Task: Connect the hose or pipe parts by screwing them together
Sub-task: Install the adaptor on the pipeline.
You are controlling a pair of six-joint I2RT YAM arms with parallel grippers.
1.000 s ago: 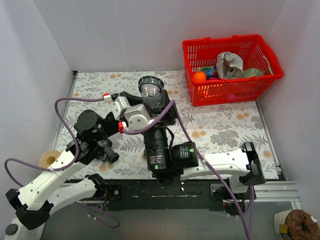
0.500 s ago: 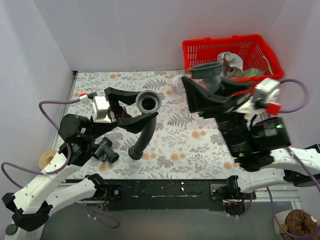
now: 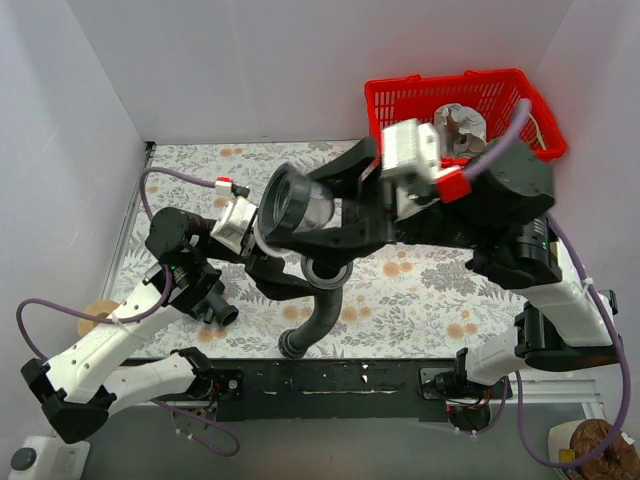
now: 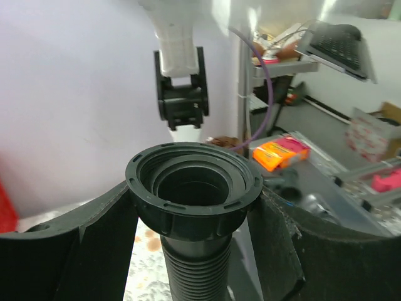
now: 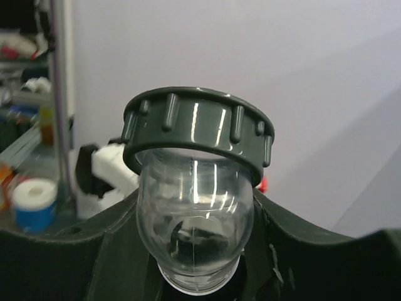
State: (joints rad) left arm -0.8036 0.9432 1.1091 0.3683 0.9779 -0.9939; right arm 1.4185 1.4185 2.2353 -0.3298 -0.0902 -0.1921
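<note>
Nothing is screwed together yet, as far as I can see. Both parts are up off the table (image 3: 450,270), one in each arm, and the joining is all left to do.

The left gripper (image 4: 194,210) is clamped on the hose (image 4: 195,276) just under its threaded collar, one finger on each side. The collar's mouth is open and nothing is inside it. From above, the ribbed length curves down from that grip, and its free end hangs near the front edge of the table.

The right gripper (image 5: 197,248) is closed around a clear cup (image 5: 194,213) topped by a grey ring (image 5: 197,128) with raised ribs. From above, the cup sits tilted, its ringed mouth turned toward the left arm, just above and beside the collar. The two look close, but I can't tell the gap between them, and the mouths do not look lined up.

The T-fitting (image 3: 213,303) lies on the table by the left arm, apart from both grippers and untouched.

My guess is that the ring must be squared to the collar, seated on it, then turned.
</note>
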